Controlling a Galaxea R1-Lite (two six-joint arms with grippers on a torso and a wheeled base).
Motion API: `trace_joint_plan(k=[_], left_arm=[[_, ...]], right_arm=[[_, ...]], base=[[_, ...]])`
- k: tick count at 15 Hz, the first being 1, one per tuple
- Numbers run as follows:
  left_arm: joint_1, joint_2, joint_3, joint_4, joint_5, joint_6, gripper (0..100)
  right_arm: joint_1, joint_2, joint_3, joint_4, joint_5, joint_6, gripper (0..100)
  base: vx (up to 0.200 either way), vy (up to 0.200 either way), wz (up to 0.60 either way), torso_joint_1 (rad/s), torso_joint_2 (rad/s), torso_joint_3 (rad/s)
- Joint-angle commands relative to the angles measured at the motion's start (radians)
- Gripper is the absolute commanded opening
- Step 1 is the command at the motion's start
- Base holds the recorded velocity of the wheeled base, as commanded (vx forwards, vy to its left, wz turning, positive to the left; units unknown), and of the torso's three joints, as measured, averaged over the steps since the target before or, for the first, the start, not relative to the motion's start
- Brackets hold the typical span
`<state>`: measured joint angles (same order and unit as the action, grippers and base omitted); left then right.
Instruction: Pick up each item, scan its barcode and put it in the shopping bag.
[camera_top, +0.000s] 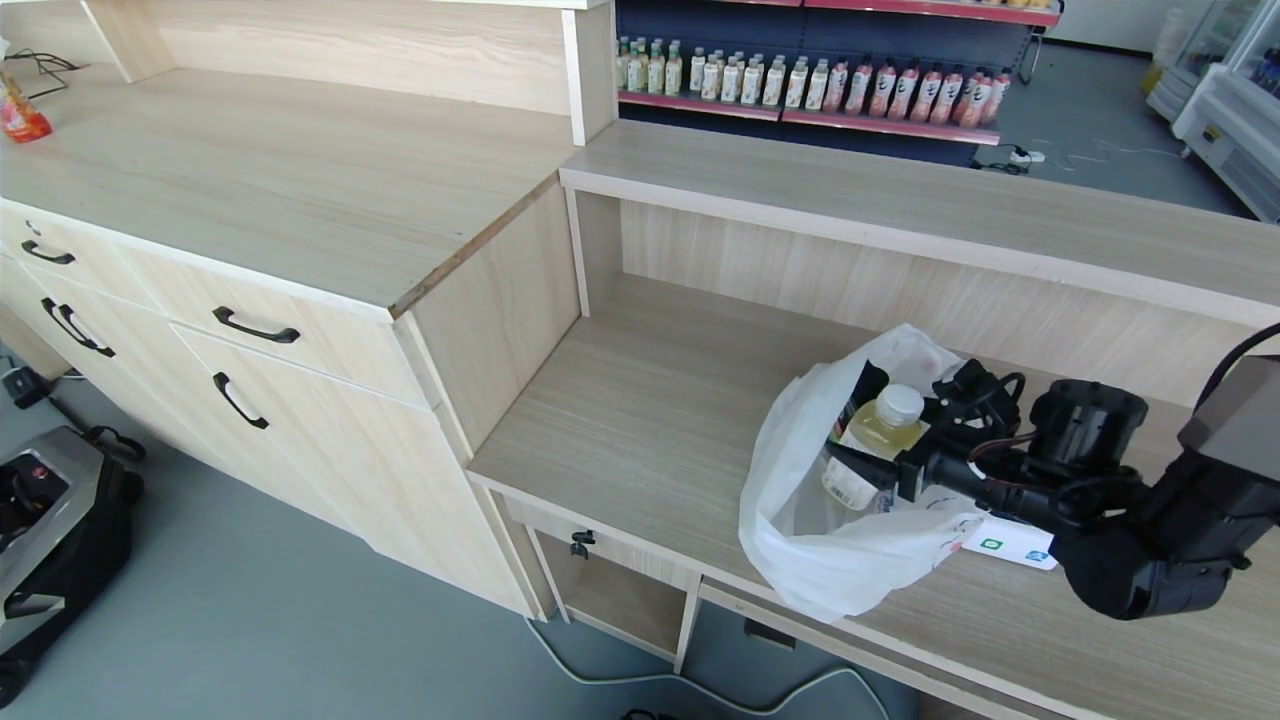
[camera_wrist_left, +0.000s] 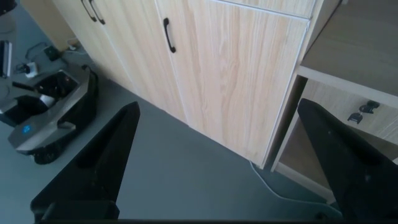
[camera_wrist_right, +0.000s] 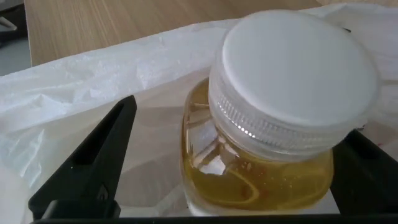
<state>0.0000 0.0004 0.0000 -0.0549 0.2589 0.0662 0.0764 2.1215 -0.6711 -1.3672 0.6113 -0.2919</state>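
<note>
At the far left, a small orange-red packet (camera_top: 20, 115) lies on the raised wooden counter (camera_top: 300, 170), above a row of drawers with black handles (camera_top: 255, 327).

The left gripper (camera_wrist_left: 230, 162) hangs low in front of the cabinet doors (camera_wrist_left: 236, 68), over the grey floor (camera_wrist_left: 186, 168). Its 2 dark fingers (camera_wrist_left: 93, 168) are spread wide with nothing between them.

Right of the cabinet, the lower surface (camera_top: 650, 400) carries a white shopping bag (camera_top: 850, 540), slumped at the front edge with its mouth open. 1 bottle (camera_top: 880, 430) of yellow liquid with a white cap stands inside it, roughly upright. A small black latch (camera_top: 582, 542) sits on the drawer front under the surface.

The right gripper (camera_top: 850, 415) reaches into the bag's mouth from the right, with 1 finger on either side of the bottle. From the right wrist view, the bottle (camera_wrist_right: 273, 124) sits between the spread jaws of the gripper (camera_wrist_right: 249, 124): 1 finger (camera_wrist_right: 93, 168) is clearly apart from the glass, so the bottle is released, with bag plastic (camera_wrist_right: 93, 68) around it.

Just right of the bag lies a small white card (camera_top: 1010, 545). Behind, a store shelf (camera_top: 810, 110) holds a row of drinks.
</note>
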Motion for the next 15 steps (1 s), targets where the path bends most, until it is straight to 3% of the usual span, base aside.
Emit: trace_joint_plan(k=[1, 3, 5, 7, 10, 15], left_arm=[[0.000, 0.000, 0.000, 0.000, 0.000, 0.000, 100], [0.000, 0.000, 0.000, 0.000, 0.000, 0.000, 100], [0.000, 0.000, 0.000, 0.000, 0.000, 0.000, 100], [0.000, 0.000, 0.000, 0.000, 0.000, 0.000, 100], [0.000, 0.000, 0.000, 0.000, 0.000, 0.000, 100], [0.000, 0.000, 0.000, 0.000, 0.000, 0.000, 100]], right_arm=[[-0.035, -0.265, 0.027, 0.197, -0.004, -0.004, 100], [-0.092, -0.502, 0.070, 0.448, -0.062, -0.016, 100], [-0.155, -0.643, 0.079, 0.586, -0.113, -0.046, 100], [-0.231, -0.742, 0.094, 0.645, -0.117, -0.047, 100], [-0.322, -0.801, 0.084, 0.652, -0.120, -0.069, 100], [-0.340, -0.831, 0.070, 0.662, -0.199, -0.047, 100]], base=[[0.000, 0.000, 0.00, 0.000, 0.00, 0.000], [0.000, 0.000, 0.00, 0.000, 0.00, 0.000], [0.000, 0.000, 0.00, 0.000, 0.00, 0.000], [0.000, 0.000, 0.00, 0.000, 0.00, 0.000], [0.000, 0.000, -0.60, -0.001, 0.00, 0.001], [0.000, 0.000, -0.60, 0.002, 0.00, 0.005]])
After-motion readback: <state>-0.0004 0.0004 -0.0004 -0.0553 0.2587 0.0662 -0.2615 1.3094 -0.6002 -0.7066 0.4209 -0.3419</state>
